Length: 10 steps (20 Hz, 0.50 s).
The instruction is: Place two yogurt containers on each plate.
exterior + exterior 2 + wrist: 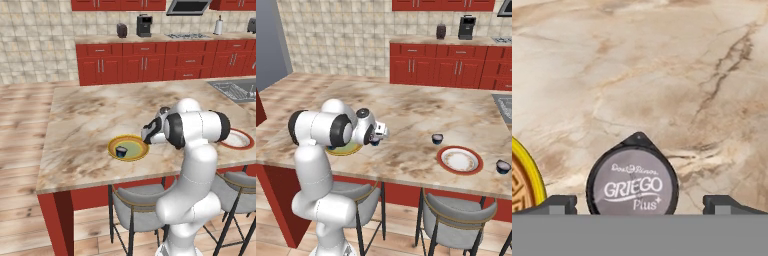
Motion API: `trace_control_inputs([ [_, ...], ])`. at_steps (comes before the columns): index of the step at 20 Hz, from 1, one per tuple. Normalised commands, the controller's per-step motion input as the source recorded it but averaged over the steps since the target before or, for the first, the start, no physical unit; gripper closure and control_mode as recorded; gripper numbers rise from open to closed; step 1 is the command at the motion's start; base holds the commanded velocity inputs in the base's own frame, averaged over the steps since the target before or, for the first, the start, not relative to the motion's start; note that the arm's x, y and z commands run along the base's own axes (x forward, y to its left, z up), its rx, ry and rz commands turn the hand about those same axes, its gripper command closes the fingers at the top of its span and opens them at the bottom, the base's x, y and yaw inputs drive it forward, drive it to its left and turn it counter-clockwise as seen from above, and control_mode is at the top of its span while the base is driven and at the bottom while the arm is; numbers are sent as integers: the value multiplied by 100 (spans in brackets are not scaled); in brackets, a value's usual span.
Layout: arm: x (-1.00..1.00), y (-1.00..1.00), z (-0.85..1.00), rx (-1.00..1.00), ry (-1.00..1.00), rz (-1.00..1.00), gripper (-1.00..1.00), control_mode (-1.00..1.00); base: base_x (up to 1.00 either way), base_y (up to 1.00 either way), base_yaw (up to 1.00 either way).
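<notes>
On the marble counter, going left to right, the yellow plate is already carrying one yogurt cup. Just beside its rim, a second cup is sitting on bare stone between the spread fingers of the gripper, which is lining up to grasp it. Farther right, a third cup is waiting near the red plate, and a fourth is standing beyond it.

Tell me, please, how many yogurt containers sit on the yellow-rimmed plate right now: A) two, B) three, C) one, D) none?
C: the left base view shows a single yogurt container resting on the yellow-rimmed plate.
</notes>
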Motion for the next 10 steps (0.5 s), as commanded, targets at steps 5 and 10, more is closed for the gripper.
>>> trace_control_inputs([
  [5, 2, 0, -14, 0, 0, 0, -100, -100, 0, 0, 0],
  [10, 1, 0, -14, 0, 0, 0, -100, -100, 0, 0, 0],
])
